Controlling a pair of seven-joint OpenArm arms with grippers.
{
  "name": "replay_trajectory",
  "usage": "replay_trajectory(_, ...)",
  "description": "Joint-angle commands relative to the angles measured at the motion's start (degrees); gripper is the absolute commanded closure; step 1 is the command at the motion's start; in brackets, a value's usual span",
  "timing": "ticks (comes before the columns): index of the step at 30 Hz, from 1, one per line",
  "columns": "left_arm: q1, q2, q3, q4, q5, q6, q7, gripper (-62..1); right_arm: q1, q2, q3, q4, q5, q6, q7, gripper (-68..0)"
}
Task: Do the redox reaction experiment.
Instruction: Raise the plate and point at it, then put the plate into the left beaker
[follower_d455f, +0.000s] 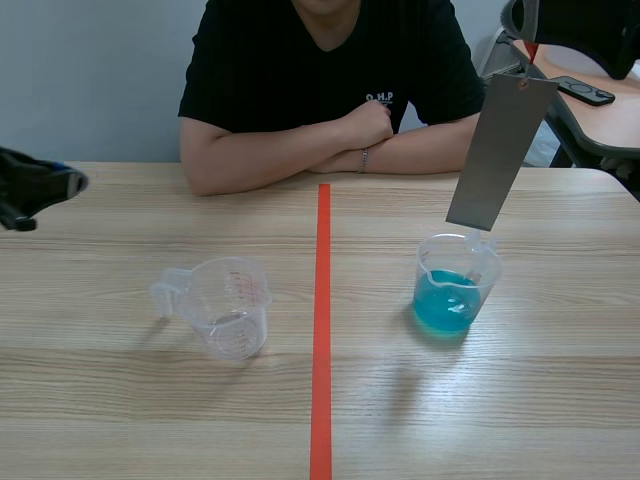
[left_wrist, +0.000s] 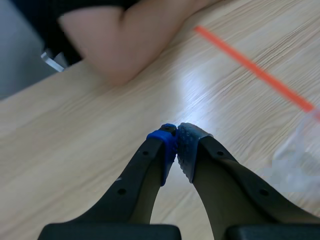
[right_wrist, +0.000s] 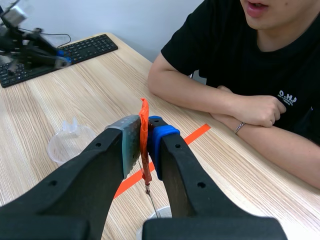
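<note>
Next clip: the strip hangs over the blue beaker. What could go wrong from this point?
1. The metal strip hangs tilted from only a thin orange-red tab pinched in the right gripper; it may swing or slip free.
2. Its lower end looks close to the far rim of the beaker; catching it could tip the beaker and spill the blue liquid.
3. A splash might reach the person's forearms beyond.
</note>
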Motion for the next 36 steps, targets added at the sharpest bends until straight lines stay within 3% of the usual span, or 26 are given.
replay_trajectory(1,3.9,-0.8,-2.5,1.0,-0.7,-0.3,-1.4,-4.0,1.0,0.7,0.4,0.5,1.0,0.4,1.1,-1.5)
replay_trajectory(7,22.8,-2.2,-14.1,1.0,1.0,-0.3,-6.4,-4.0,1.0,0.7,0.4,0.5,1.0,0.4,1.1,-1.5)
replay_trajectory(13,43.3,1.4,-28.4,1.1,8.9,-0.2,-18.0,-4.0,1.0,0.7,0.4,0.5,1.0,0.4,1.1,-1.5)
replay_trajectory(16,53.1,5.8,-35.7,2.2,15.4,1.5,-24.7,-4.0,1.0,0.7,0.4,0.5,1.0,0.4,1.1,-1.5)
replay_trajectory(23,70.9,18.1,-47.6,8.9,35.1,10.6,-39.3,-4.0,1.0,0.7,0.4,0.5,1.0,0.4,1.1,-1.5)
replay_trajectory(31,81.8,29.7,-50.1,17.0,53.5,21.7,-46.5,-4.0,1.0,0.7,0.4,0.5,1.0,0.4,1.1,-1.5)
replay_trajectory(36,86.2,34.1,-50.1,20.7,60.7,27.0,-49.7,-4.0,1.0,0.7,0.4,0.5,1.0,0.4,1.1,-1.5)
